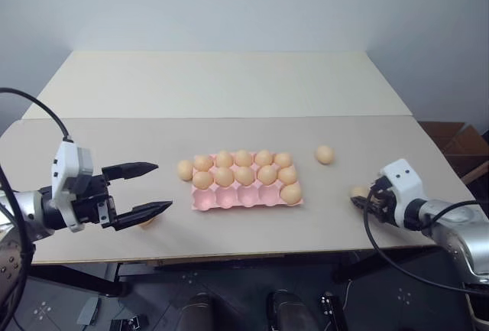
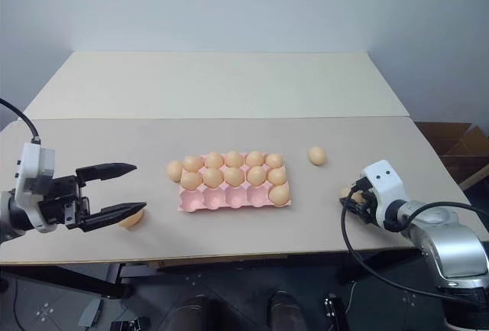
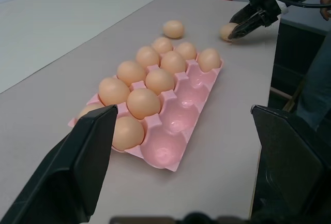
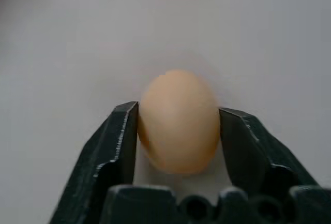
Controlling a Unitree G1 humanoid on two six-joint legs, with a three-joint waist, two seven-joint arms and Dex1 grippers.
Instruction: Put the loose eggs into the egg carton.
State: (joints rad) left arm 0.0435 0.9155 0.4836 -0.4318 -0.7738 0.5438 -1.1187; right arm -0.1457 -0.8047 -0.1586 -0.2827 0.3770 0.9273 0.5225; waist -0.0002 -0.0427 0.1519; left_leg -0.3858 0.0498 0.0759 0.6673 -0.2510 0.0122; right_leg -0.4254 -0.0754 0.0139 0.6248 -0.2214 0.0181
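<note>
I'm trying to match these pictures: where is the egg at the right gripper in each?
Left eye view: loose egg right of the egg carton, at the right gripper.
Right eye view: same place.
Left wrist view: beyond the carton's far end.
Right wrist view: held in that gripper.
Shared landmark: the right gripper.

We see one loose egg (image 2: 131, 219) half hidden behind the left gripper (image 2: 126, 189), another (image 1: 358, 191) mostly covered by the right gripper (image 1: 359, 201), and a person's shoes (image 3: 315, 87) cut off at the picture's edge.
</note>
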